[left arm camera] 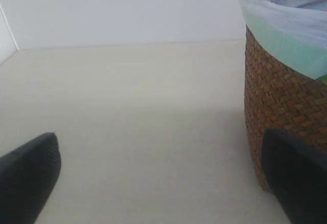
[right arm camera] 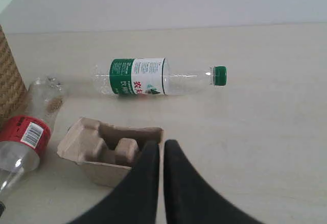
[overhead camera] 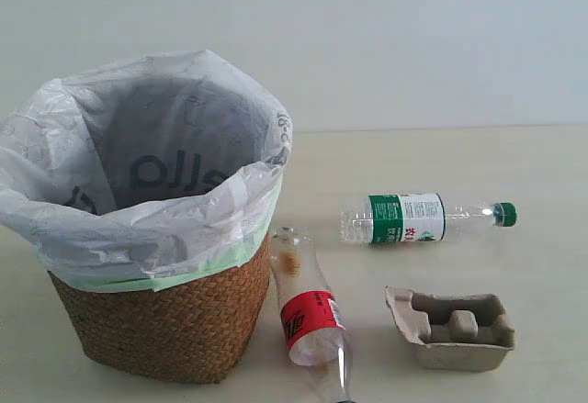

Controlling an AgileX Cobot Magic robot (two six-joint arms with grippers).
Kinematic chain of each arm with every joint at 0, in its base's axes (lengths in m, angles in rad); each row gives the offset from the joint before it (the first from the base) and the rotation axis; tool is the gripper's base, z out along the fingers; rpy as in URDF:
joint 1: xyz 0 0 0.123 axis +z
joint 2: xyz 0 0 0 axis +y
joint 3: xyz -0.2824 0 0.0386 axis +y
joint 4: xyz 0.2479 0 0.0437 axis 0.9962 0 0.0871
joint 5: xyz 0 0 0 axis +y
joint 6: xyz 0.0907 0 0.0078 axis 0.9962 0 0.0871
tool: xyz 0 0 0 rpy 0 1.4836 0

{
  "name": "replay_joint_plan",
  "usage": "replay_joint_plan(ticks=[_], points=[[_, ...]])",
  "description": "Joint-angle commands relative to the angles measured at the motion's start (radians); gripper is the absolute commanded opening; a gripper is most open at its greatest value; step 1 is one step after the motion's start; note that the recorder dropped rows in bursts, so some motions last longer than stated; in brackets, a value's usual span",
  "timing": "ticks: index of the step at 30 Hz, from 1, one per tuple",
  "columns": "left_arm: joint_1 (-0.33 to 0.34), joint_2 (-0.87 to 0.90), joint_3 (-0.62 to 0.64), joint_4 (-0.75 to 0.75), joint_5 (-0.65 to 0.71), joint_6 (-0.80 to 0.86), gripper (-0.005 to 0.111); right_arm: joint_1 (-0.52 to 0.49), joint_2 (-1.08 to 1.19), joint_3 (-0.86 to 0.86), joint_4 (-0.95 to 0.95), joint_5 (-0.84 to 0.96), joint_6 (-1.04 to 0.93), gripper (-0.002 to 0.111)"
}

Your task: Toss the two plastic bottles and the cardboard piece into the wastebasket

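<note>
The wastebasket (overhead camera: 175,320), brown wicker with a white bag, stands at the left of the exterior view. The red-label bottle (overhead camera: 308,316) lies against its right side, and the green-label bottle (overhead camera: 409,218) lies farther back. The cardboard piece (overhead camera: 450,330) sits front right. No gripper shows in the exterior view. In the right wrist view my right gripper (right arm camera: 161,143) is shut with nothing in it, its tips at the corner of the cardboard piece (right arm camera: 99,145), with the green-label bottle (right arm camera: 153,76) beyond. My left gripper (left arm camera: 159,134) is open over bare table beside the wastebasket (left arm camera: 281,101).
The pale table (overhead camera: 514,164) runs back to a plain white wall. In the left wrist view the table's far corner meets the wall at the upper left.
</note>
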State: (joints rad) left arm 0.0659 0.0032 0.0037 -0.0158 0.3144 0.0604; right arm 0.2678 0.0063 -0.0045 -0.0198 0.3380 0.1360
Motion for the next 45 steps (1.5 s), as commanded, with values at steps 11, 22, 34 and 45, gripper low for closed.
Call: replay_joint_plan(ticks=[11, 22, 34, 45], points=[[-0.006, -0.003, -0.004, -0.002, -0.008, -0.009, 0.108, 0.0, -0.006, 0.004, -0.009, -0.001, -0.003, 0.0], [-0.006, -0.003, -0.004, -0.002, -0.008, -0.009, 0.108, 0.0, -0.006, 0.004, 0.035, -0.007, 0.014, 0.0], [-0.006, -0.003, -0.004, -0.002, -0.008, -0.009, 0.108, 0.0, -0.006, 0.004, 0.406, -0.008, 0.382, 0.0], [-0.006, -0.003, -0.004, -0.002, -0.008, -0.009, 0.108, 0.0, -0.006, 0.004, 0.411, -0.088, 0.41, 0.0]])
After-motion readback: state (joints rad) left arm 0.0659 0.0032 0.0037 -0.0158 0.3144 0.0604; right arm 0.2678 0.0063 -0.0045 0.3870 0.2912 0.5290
